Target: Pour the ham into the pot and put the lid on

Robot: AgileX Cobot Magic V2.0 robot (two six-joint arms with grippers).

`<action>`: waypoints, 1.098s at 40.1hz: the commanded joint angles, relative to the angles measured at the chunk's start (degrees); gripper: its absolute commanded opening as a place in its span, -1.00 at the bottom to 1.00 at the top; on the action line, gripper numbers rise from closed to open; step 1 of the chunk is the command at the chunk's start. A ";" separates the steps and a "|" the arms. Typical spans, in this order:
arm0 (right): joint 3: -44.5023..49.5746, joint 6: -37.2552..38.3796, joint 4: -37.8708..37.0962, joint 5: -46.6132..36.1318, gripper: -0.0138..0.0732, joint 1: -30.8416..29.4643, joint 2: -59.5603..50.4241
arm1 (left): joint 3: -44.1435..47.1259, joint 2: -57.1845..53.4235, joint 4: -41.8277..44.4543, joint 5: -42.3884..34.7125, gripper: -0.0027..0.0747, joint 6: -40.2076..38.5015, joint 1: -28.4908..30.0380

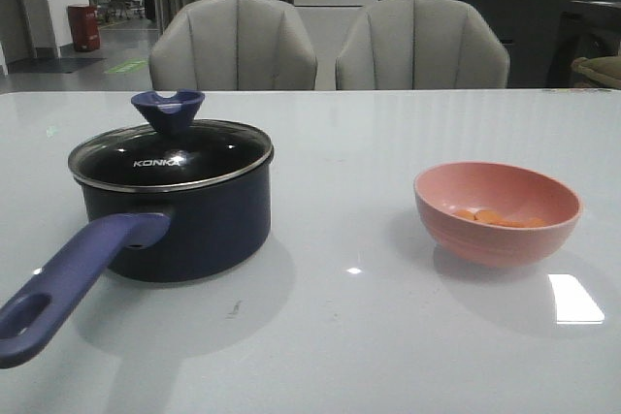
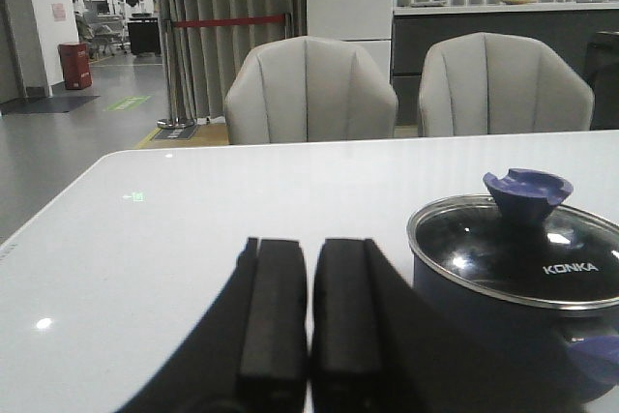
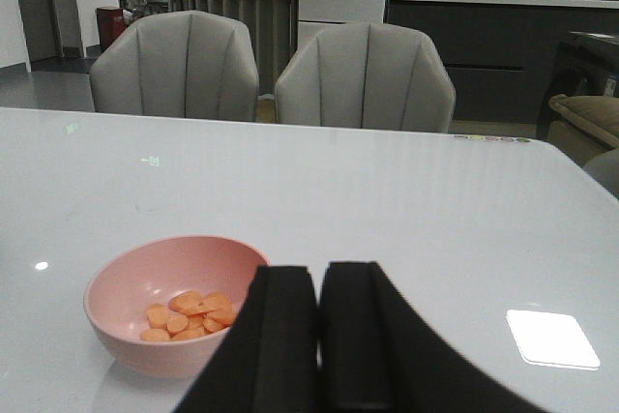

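The dark navy pot [image 1: 179,220] stands at the table's left, its blue-purple handle [image 1: 68,283] pointing toward the front left. The glass lid [image 1: 170,154] with its blue knob [image 1: 168,110] sits on the pot. The ham [image 1: 500,218], several orange slices, lies in a salmon-pink bowl [image 1: 498,212] at the right. Neither gripper shows in the front view. My left gripper [image 2: 309,249] is slightly open and empty, near the pot [image 2: 503,287] and lid [image 2: 517,258]. My right gripper [image 3: 319,278] is partly open and empty, beside the bowl [image 3: 169,316] of ham [image 3: 189,313].
The white glossy table [image 1: 349,336] stretches across the view. Two grey chairs [image 1: 233,46] stand behind its far edge. A counter and curtain lie farther back.
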 commanded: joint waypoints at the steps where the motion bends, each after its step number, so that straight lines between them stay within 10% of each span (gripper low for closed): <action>1: -0.37 -0.32 0.12 -4.37 -0.31 -0.45 -1.05 | 1.15 -0.50 -0.14 -4.62 -0.64 -0.50 0.11; 32: -0.37 -0.32 0.12 -4.37 -0.31 -0.45 -1.05 | 1.15 -0.50 -0.14 -4.62 -0.64 -0.50 0.11; 44: -0.37 -0.32 0.12 -4.37 -0.31 -0.45 -1.05 | 0.71 -0.38 -0.14 -15.84 -0.64 -0.50 0.11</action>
